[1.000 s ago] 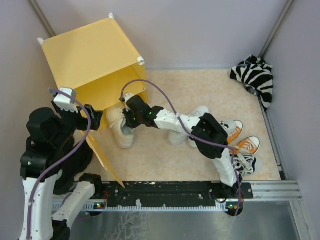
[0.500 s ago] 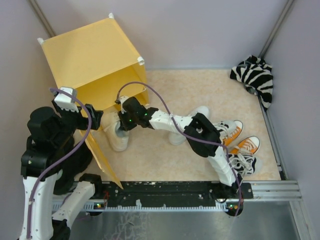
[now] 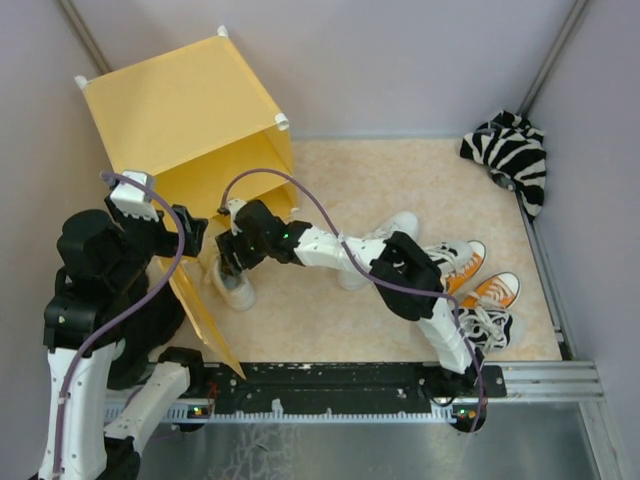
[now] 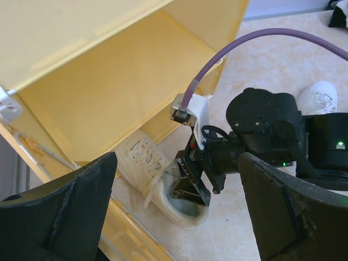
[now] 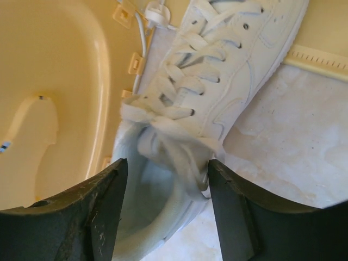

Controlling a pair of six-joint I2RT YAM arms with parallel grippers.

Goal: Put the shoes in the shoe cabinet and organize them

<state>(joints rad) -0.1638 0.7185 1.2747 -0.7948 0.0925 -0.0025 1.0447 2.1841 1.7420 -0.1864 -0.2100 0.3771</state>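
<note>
The yellow shoe cabinet (image 3: 180,100) stands at the far left with its door (image 3: 205,320) swung open toward me. A white shoe (image 3: 236,291) lies on the floor in front of the cabinet opening, toe pointing in, right beside the door. My right gripper (image 3: 233,256) is partly open at the shoe's heel opening; in the right wrist view (image 5: 163,171) the collar and tongue (image 5: 179,147) sit between its fingers. My left gripper (image 3: 190,235) is open and empty above the door's hinge side, looking down on the shoe (image 4: 142,161) and the cabinet floor (image 4: 109,92).
Another white shoe (image 3: 398,226) lies behind the right arm. Black-and-white sneakers (image 3: 450,252) (image 3: 492,325) and an orange pair (image 3: 497,290) lie at the right. A zebra-striped cloth (image 3: 515,155) is in the far right corner. Walls close in on both sides.
My right gripper has dragged the white shoe left and toward me, from in front of the cabinet's right side to next to the open door. The left arm has barely moved.
</note>
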